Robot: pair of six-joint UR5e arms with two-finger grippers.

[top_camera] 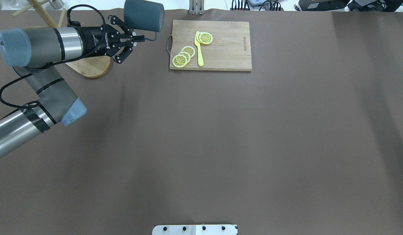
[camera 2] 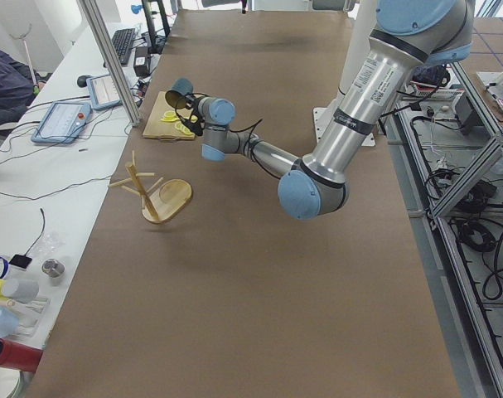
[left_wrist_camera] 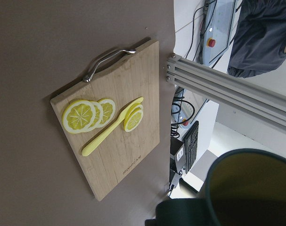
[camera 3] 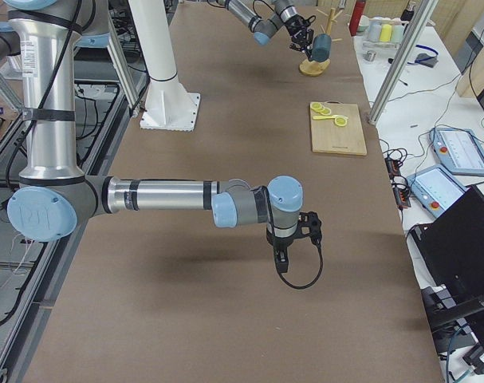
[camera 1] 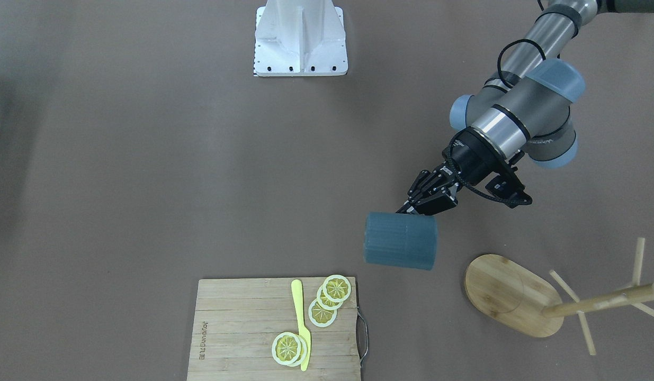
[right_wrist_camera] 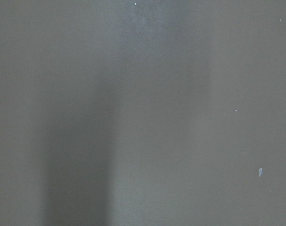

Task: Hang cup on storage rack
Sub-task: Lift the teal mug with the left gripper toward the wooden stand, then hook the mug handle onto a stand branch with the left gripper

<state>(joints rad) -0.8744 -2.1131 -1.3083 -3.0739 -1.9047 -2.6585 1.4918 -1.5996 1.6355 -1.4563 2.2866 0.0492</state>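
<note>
Fingers (top_camera: 134, 37) of the left gripper (top_camera: 141, 39) are pressed together on the thin side handle of the dark blue-grey ribbed cup (top_camera: 144, 14). They hold the cup clear of the brown surface (top_camera: 221, 147), close to the far edge and some way in from the far left corner. The cup seems tipped onto its side, with its long axis running along the far edge. Its mustard-yellow inside shows in the left wrist view, so the mouth appears to face back toward the robot's left.

That is also where the light bamboo storage rack (camera 1: 509, 293) stands, on its oval base near the far left corner, partly under the left forearm in the overhead view. Its round centre post (camera 1: 602, 305) and thin angled pegs lie on the wrist side of the cup, not ahead of the fingers. I judge the coming move to be a carry back toward that corner, lining the handle loop up with a peg.

On the cup's other side lies a slatted rectangular wooden cutting board (top_camera: 221, 49), near it but apart. The right gripper (camera 3: 291, 246) hangs far off toward the right end of the surface; whether it is spread I cannot tell.
</note>
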